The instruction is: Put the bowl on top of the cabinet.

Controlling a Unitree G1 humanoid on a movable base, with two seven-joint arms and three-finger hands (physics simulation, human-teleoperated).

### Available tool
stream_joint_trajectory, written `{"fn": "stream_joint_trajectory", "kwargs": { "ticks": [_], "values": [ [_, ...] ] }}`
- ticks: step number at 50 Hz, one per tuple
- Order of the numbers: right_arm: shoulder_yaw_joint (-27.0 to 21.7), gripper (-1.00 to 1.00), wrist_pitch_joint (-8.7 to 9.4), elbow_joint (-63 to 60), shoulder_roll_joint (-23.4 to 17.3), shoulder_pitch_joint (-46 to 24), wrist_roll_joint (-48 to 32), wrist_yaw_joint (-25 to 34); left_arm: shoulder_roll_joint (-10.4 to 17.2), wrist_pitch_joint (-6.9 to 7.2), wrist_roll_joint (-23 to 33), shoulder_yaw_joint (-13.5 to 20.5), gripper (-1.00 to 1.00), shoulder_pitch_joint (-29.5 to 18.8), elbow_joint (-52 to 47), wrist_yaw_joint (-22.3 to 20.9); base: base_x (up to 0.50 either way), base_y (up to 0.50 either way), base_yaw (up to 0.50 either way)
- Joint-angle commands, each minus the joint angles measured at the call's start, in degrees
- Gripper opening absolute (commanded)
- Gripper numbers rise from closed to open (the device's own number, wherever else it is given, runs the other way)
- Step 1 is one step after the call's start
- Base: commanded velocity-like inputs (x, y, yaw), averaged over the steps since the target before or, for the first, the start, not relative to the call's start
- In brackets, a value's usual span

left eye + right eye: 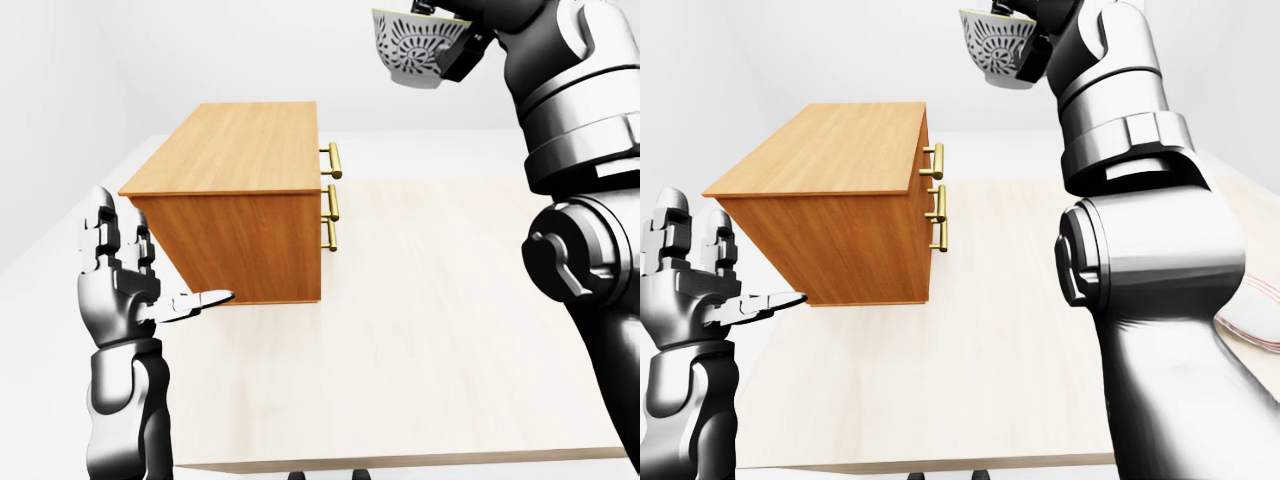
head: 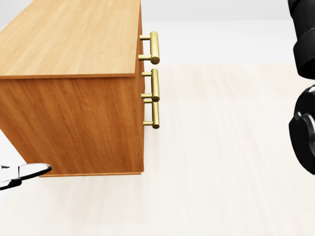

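A white bowl with a dark pattern [image 1: 412, 48] hangs high in the air, above and to the right of the cabinet's top. My right hand [image 1: 442, 20] is shut on its rim, and the picture's upper edge cuts off most of the hand. The wooden cabinet [image 1: 240, 160] stands on the table, with three brass handles [image 2: 155, 83] on its right face and a bare top. My left hand [image 1: 130, 270] is open at the cabinet's lower left, fingers upright and thumb pointing toward it without touching. Only that thumb's tip [image 2: 27, 172] shows in the head view.
The pale wooden table [image 1: 450, 330] stretches to the right of the cabinet, and its near edge runs along the bottom of the eye views. A white plate lies at the far right. My right arm [image 2: 305, 98] fills the head view's right edge.
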Motion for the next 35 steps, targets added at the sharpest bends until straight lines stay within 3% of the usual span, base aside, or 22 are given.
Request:
{"fn": "stream_joint_trajectory", "kwargs": {
  "ticks": [1, 22, 35],
  "values": [
    [1.6, -1.0, 0.0, 4.9, 7.2, -2.2, -2.5, -2.0, -0.7, 0.0, 0.5, -1.4, 1.0, -0.2, 5.1, -0.1, 0.0, 0.0, 0.0],
    [2.4, -1.0, 0.0, 4.9, 17.9, -2.0, 0.6, -4.6, -1.0, 0.0, 0.7, -1.7, 1.0, -0.1, 5.4, -0.4, 0.0, 0.0, 0.0],
    [2.7, -1.0, 0.0, 4.8, 21.1, -2.2, 2.8, -5.6, -1.1, 0.0, 0.8, -1.9, 1.0, 0.1, 4.8, -0.3, 0.0, 0.0, 0.0]
  ]
}}
